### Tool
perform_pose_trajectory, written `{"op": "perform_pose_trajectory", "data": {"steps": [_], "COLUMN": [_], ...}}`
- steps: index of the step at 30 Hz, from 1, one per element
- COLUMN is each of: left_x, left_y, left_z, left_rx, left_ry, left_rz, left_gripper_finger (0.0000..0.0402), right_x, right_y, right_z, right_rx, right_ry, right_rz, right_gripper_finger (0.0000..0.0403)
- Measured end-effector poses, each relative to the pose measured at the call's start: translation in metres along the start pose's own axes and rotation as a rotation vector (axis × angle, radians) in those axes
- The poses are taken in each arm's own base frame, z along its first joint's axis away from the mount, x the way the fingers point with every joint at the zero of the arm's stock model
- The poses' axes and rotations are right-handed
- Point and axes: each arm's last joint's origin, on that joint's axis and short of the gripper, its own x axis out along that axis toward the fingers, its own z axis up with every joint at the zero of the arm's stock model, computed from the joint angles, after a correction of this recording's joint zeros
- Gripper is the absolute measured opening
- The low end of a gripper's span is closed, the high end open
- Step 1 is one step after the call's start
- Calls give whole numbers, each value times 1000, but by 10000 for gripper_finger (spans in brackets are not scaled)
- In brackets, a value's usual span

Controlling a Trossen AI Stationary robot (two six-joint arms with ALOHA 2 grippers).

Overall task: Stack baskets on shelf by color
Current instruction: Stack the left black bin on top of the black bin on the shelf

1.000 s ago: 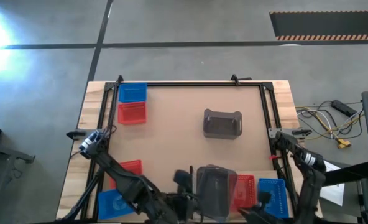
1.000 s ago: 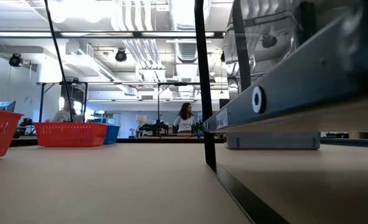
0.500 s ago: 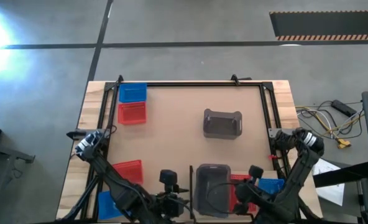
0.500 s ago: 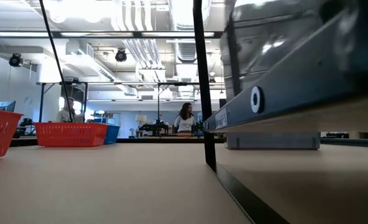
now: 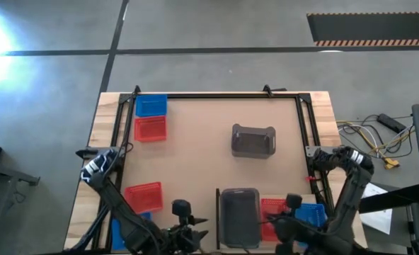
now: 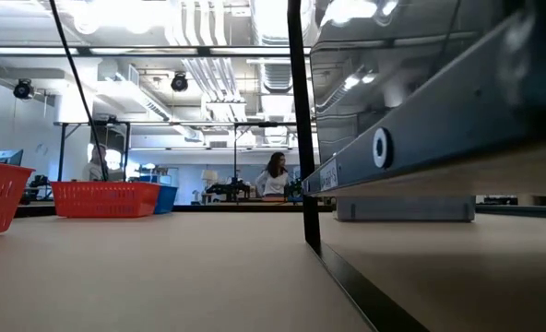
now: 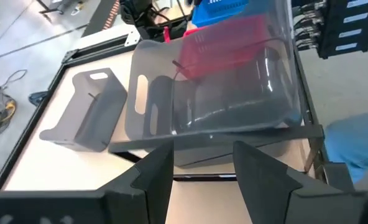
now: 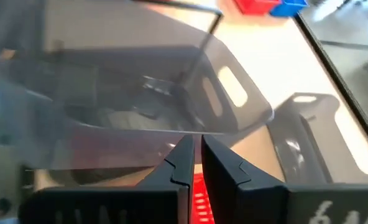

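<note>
High view puts the left gripper (image 5: 183,225) at the table's (image 5: 195,142) near edge, its two fingers (image 7: 154,171) spread apart with nothing between them, just beside the near grey basket (image 5: 239,216). The right gripper (image 5: 289,216) is on that basket's other side, also at the near edge, its fingers (image 8: 183,163) pressed together and holding nothing (the right wrist view shows them meeting in front of the basket's smoky wall). That grey basket (image 7: 221,93) sits at the middle of the near edge on the shelf (image 6: 439,249), which the low view shows as a raised pale panel with a thin dark border. Touching it toward the right edge is a red basket (image 5: 272,212), then a blue basket (image 5: 310,216) by the near right corner. A second grey basket (image 5: 253,140) stands alone near the table's centre, well apart from both grippers. Toward the near left corner lie another red basket (image 5: 144,196) and a blue one (image 5: 128,228), partly hidden by the left arm. At the far left corner a blue basket (image 5: 151,105) touches a red basket (image 5: 150,129).
</note>
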Motion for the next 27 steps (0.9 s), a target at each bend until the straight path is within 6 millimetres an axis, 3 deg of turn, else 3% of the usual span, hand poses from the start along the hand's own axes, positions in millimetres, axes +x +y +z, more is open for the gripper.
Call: {"op": "perform_pose_trajectory", "data": {"steps": [5, 9, 17, 27], "left_x": [-1, 3, 4, 8], "left_y": [-6, -8, -8, -9], "left_z": [-12, -18, -19, -25], "left_rx": [13, -6, -4, -12], "left_ry": [-14, -9, -14, -6], "left_rz": [47, 69, 80, 91], "left_gripper_finger": [151, 151, 151, 151], "right_x": [-24, -27, 12, 34], "right_y": [-2, 2, 0, 1], "right_z": [24, 48, 88, 98], "right_rx": [19, 8, -28, 7], "right_ry": [-36, -40, 37, 98], "right_rz": [99, 233, 474, 604], "right_gripper_finger": [37, 85, 192, 210]}}
